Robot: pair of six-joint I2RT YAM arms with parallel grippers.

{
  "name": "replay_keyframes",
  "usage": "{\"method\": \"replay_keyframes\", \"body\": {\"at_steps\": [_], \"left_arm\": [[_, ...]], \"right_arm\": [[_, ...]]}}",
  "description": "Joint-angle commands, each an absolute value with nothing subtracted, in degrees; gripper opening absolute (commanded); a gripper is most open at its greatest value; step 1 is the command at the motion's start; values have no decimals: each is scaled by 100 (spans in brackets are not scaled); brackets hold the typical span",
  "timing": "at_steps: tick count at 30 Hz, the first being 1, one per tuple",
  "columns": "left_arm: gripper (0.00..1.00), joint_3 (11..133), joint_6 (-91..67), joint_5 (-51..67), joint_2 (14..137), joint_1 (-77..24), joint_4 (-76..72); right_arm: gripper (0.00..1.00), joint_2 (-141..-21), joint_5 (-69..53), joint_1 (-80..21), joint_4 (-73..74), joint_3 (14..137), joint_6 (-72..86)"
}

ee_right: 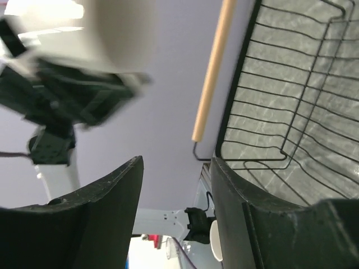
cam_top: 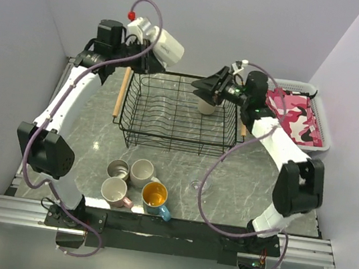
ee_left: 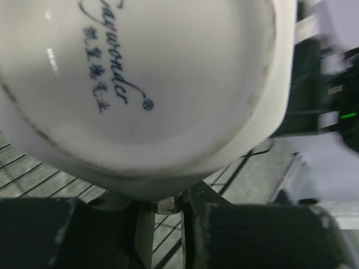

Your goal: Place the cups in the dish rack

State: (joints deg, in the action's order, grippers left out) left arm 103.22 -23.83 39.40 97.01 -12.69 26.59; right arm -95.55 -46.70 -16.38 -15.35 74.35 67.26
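Note:
My left gripper (cam_top: 149,54) is shut on a white mug (cam_top: 169,47) and holds it in the air above the back left corner of the black wire dish rack (cam_top: 141,131). In the left wrist view the mug's base (ee_left: 140,84) fills the frame above the gripper (ee_left: 162,204). My right gripper (cam_top: 207,88) is open and empty over the rack's back right, just above a tan cup (cam_top: 206,106) that stands in the rack. In its wrist view the rack (ee_right: 280,112) lies off to the right. Near the front edge stand a steel cup (cam_top: 118,167), a white mug (cam_top: 141,171), a pink mug (cam_top: 115,192) and a blue mug (cam_top: 156,198).
A clear glass (cam_top: 200,186) stands on the table right of the cup group. A white plastic basket (cam_top: 324,139) with pink camouflage cloth sits at the back right. The rack's wooden handles (cam_top: 123,92) stick out at its sides. Walls close in on both sides.

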Motion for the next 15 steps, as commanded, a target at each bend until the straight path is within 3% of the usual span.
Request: {"method": "replay_keyframes", "body": {"at_steps": [1, 6, 15], "left_arm": [[1, 10845, -442, 3183, 9894, -1766, 3329], [1, 11205, 518, 2295, 10633, -2188, 4042], [1, 11768, 887, 1811, 11794, -2469, 4157]], "right_arm": [[59, -8291, -4711, -1415, -1075, 7593, 6109], [60, -7446, -4448, -986, -502, 7691, 5722], [60, -6302, -4491, -352, -176, 7077, 5713]]}}
